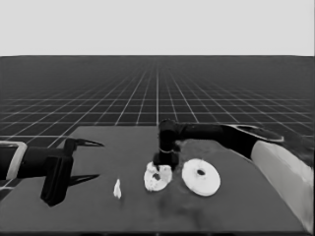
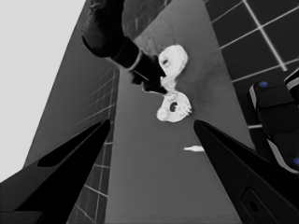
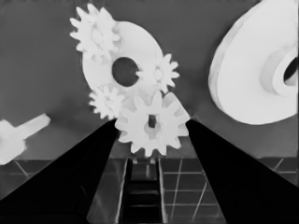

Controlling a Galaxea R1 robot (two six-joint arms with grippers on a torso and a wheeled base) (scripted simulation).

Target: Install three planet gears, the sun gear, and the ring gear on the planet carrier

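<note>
The smaller round part [image 1: 158, 179], the planet carrier, lies at mid-table with my right gripper [image 1: 160, 168] straight above it. Seen from the right wrist, three planet gears [image 3: 96, 32] [image 3: 159, 72] [image 3: 106, 101] sit around the hole of the carrier [image 3: 138, 44]. A fourth gear [image 3: 140, 128] is clamped between the fingers of the right gripper [image 3: 152, 122], just above the carrier's edge. Apart to the right lies the larger round part [image 1: 201, 177], the ring gear [image 3: 252, 74]. My left gripper [image 1: 93, 160] waits open over the table's left end, holding nothing.
A thin white piece [image 1: 117, 189] lies left of the carrier, between it and the left gripper. The right arm [image 1: 221, 135] reaches in over the table's right side. Dark machinery with blue lights [image 2: 275, 116] shows past the table's edge in the left wrist view.
</note>
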